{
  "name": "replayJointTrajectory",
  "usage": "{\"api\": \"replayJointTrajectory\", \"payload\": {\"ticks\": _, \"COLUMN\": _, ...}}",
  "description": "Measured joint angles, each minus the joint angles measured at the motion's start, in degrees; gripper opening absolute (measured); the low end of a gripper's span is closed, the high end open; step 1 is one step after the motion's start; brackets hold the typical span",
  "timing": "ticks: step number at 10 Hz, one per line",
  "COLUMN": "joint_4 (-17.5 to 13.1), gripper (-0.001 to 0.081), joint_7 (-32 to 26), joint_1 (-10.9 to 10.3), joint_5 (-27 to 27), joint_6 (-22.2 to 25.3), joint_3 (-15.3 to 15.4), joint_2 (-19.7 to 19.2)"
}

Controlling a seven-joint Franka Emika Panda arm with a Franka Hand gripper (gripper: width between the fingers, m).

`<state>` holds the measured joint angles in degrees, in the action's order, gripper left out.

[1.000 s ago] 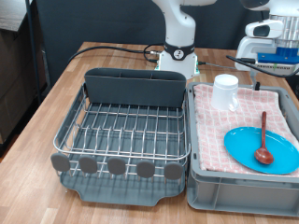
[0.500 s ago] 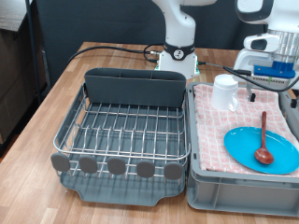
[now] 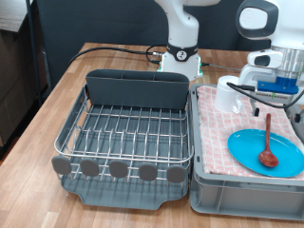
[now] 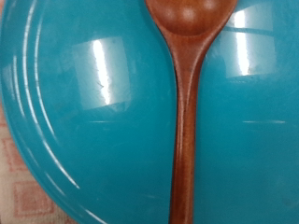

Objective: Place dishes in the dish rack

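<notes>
Gripper point(image 3: 270, 93) hovers above spoon point(image 3: 268, 142) lying on plate point(image 3: 249, 148) (crate point(image 3: 201, 186) side); fingers are open. Rack point(image 3: 123, 133) holds no dishes; mug point(image 3: 228, 93) in crate.

1. The arm point(image 3: 177, 27) is white, with smooth rounded segments and a glossy shell.
2. Its base point(image 3: 180, 61) is a white block on the wooden table, with a small green mark on its front.
3. A black cable point(image 3: 119, 50) runs from the base across the table.
4. The hand point(image 3: 275, 71) is white and grey, with a blue part below it.
5. A round joint point(image 3: 256, 19) above the hand has a black ring around a white cap.
</notes>
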<state>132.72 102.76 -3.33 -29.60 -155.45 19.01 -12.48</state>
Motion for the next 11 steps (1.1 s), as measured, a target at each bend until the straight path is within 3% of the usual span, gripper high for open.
{"api": "replayJointTrajectory", "payload": {"ticks": 4, "joint_4": -0.05, "gripper": 0.0803, "joint_7": 6.44, "joint_1": -1.77, "joint_5": -6.22, "joint_6": -1.22, "joint_3": -2.43, "joint_2": -2.91}}
{"api": "replayJointTrajectory", "payload": {"ticks": 11, "joint_4": -1.41, "gripper": 0.0803, "joint_7": 8.80, "joint_1": -2.66, "joint_5": -8.78, "joint_6": -2.12, "joint_3": -3.94, "joint_2": -6.24}}
